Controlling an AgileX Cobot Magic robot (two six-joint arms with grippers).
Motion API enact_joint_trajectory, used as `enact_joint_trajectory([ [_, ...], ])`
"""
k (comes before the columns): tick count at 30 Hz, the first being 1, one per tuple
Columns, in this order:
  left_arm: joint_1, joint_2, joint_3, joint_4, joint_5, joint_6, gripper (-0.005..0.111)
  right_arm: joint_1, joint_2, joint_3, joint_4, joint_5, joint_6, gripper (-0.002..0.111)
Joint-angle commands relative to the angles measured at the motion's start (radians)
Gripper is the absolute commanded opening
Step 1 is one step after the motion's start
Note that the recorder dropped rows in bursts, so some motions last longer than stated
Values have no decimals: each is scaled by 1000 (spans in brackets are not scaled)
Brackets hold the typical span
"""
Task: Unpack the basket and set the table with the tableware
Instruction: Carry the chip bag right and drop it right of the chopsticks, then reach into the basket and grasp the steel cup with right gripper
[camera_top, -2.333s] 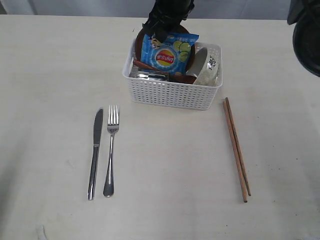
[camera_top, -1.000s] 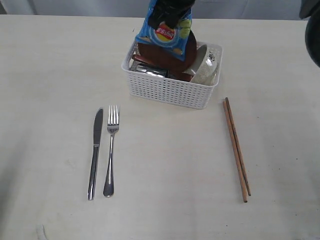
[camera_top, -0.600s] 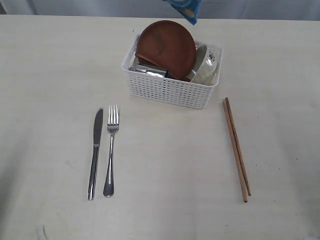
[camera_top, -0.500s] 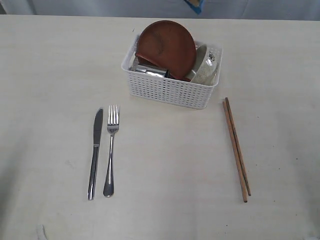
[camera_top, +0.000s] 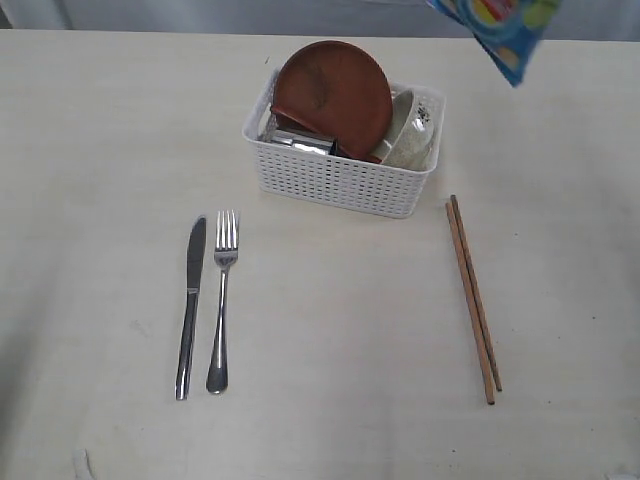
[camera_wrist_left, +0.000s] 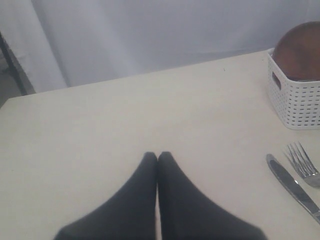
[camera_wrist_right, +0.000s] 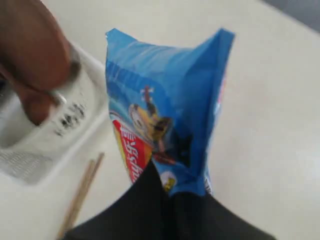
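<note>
Pinches blue chip bag (camera_wrist_right: 160, 115) in right jaws, aloft beside basket (camera_top: 340, 185), likely to uncover plate (camera_top: 335, 95) and bowl (camera_top: 410, 135). Holds left jaws pressed together, empty, above tabletop (camera_wrist_left: 100, 130).

Basket (camera_top: 340, 185) recorded white, perforated grid. Plate (camera_top: 335, 95) reddish-brown. Bowl (camera_top: 415, 140) pale, dark-speckled. Chip bag (camera_top: 495, 25) blue, red-yellow logo. Chopsticks (camera_top: 472, 295) brown. Knife (camera_top: 189, 305), fork (camera_top: 220, 300) silver. Table (camera_top: 100, 130) pale beige.
</note>
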Motion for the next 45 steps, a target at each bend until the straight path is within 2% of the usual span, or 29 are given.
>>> enact_joint_trajectory([
  [1,5,-3,2,4,-8,-3,0,-137,-26,202,5,3,36,0],
  [5,5,-3,2,4,-8,-3,0,-244,-26,360,101,-4,36,0],
  [11,5,-3,2,4,-8,-3,0,-353,-16,512,263,-142,-62,0],
  [13,5,-3,2,4,-8,-3,0,-365,3,521,277,-148,-66,7],
  [15,5,-3,2,4,-8,-3,0,-365,8,521,282,-160,-66,28],
  [16,5,-3,2,4,-8,-3,0,-365,6,519,282,-166,-66,44],
  [18,5,-3,2,4,-8,-3,0,-365,4,515,282,-172,-61,56],
  [19,5,-3,2,4,-8,-3,0,-365,4,496,282,-164,-50,59],
  [24,5,-3,2,4,-8,-3,0,-364,4,299,298,-37,-39,60],
  [27,5,-3,2,4,-8,-3,0,-361,2,203,444,3,-93,60],
  [30,5,-3,2,4,-8,-3,0,-293,0,158,675,-27,-300,60],
  [31,5,-3,2,4,-8,-3,0,-270,0,158,696,-47,-331,60],
  [32,5,-3,2,4,-8,-3,0,-200,7,158,699,-98,-389,60],
  [37,5,-3,2,4,-8,-3,0,47,89,158,699,-319,-359,60],
  [38,5,-3,2,4,-8,-3,0,68,103,158,699,-337,-334,60],
  [40,5,-3,2,4,-8,-3,0,95,153,132,702,-318,-209,60],
  [41,5,-3,2,4,-8,-3,0,95,200,97,715,-242,-161,60],
  [45,5,-3,2,4,-8,-3,0,93,318,-8,730,-59,-109,60],
])
